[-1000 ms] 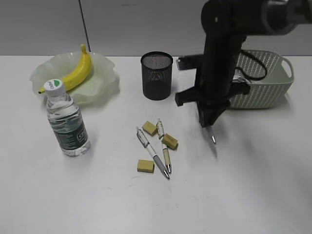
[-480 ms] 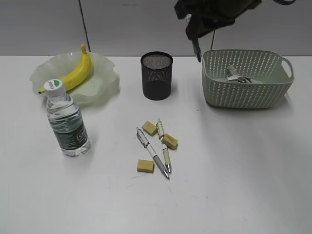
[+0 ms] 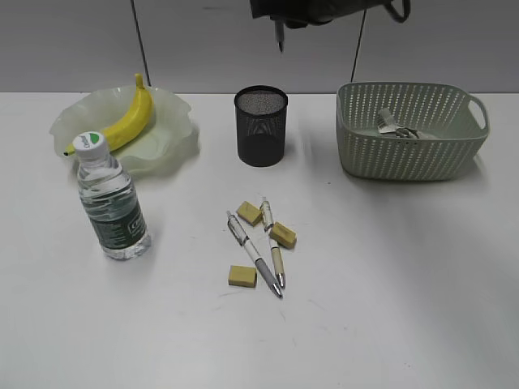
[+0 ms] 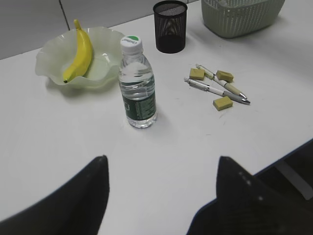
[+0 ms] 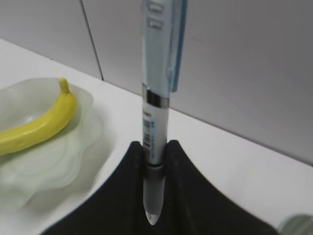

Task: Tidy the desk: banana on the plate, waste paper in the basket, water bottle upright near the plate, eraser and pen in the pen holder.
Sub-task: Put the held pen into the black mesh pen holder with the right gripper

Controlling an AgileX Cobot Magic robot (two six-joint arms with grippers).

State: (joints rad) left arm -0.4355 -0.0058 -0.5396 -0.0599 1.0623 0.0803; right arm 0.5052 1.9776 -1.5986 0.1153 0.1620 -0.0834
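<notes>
Nearest you on the table (image 3: 422, 308) lie two pens (image 3: 261, 258) side by side, with three small yellow erasers (image 3: 242, 275) scattered around them: one in front and to the left, two just beside the pens' far ends. To your left the water bottle (image 3: 109, 201) stands upright, close in front of the plate (image 3: 166, 138), and the banana (image 3: 130, 119) lies in the plate. Your left pincer (image 4: 159, 188) hangs on the near side of all this with its dark fingers (image 4: 93, 188) spread wide and nothing between them. Farther back, the black mesh pen holder (image 3: 261, 126) stands in the middle, and to its right the green basket (image 3: 412, 130) has the waste paper (image 3: 395, 125) inside. Highest and farthest, your right pincer (image 5: 154, 161) is closed on a third, pale blue pen (image 5: 157, 107), held upright with its tip pointing down, in the air above and slightly behind the pen holder.
</notes>
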